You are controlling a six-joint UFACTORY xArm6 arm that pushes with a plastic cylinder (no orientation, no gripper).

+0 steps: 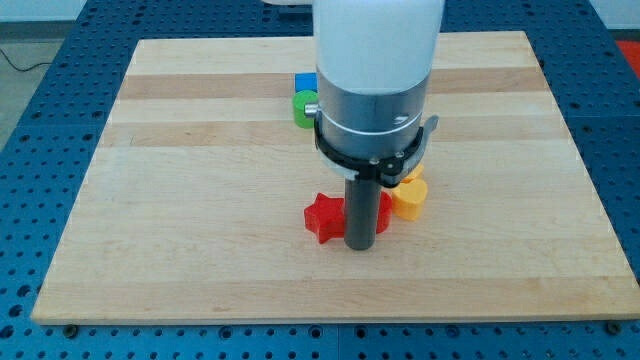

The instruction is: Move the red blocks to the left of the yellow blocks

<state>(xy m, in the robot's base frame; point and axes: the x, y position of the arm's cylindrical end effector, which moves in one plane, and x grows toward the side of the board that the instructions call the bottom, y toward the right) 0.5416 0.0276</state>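
A red star block [322,217] lies below the board's middle. A second red block [384,211] shows as a sliver just right of the rod, mostly hidden; its shape cannot be made out. A yellow block [408,198] sits right of that, touching or nearly touching it, its upper part hidden by the arm, so whether it is one block or more cannot be told. My tip [359,245] rests on the board just in front of the red star and the hidden red block, close against both.
A green block [304,107] and a blue block [304,83] above it sit near the view's top, partly hidden by the arm's body [375,70]. The wooden board [200,200] lies on a blue perforated table [40,150].
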